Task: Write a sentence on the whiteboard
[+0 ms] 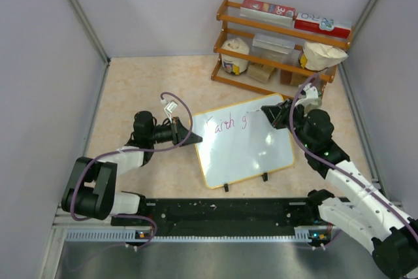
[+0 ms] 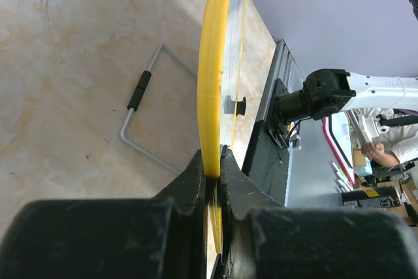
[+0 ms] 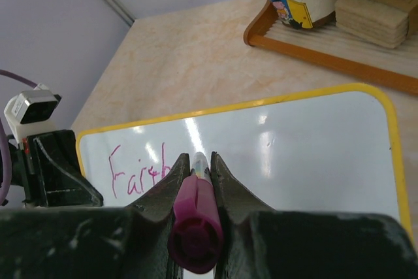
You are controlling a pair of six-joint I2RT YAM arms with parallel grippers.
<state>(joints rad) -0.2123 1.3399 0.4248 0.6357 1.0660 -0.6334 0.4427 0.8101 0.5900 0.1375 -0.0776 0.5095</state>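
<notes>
**Board clamped on the left, pen held on the right**

Top view: the whiteboard (image 1: 245,148) lies tilted near the middle of the table (image 1: 144,83), its two black clip feet on the near edge; the left gripper (image 1: 194,139) meets its left edge; the right gripper (image 1: 269,112) sits over the far right corner; the sentence (image 1: 225,123) is a short pink run along the top, reading roughly "Earth g"; a wooden rack (image 1: 226,12) with boxes and jars stands behind the board, close to its far right corner.

Left wrist view: the left gripper (image 2: 213,161) has its jaws pinched tight on the board's yellow frame (image 2: 212,63), no gap showing; the board is seen edge-on; one clip foot (image 2: 236,105) juts from it; a bent wire stand (image 2: 140,89) lies flat on the table beside it.

Right wrist view: the right gripper (image 3: 199,160) is closed around a magenta marker (image 3: 194,220), tip pointing at the board (image 3: 294,155); whether the tip touches cannot be told; the pink writing (image 3: 140,171) sits left of the tip; the other gripper (image 3: 62,174) clamps the left edge.
</notes>
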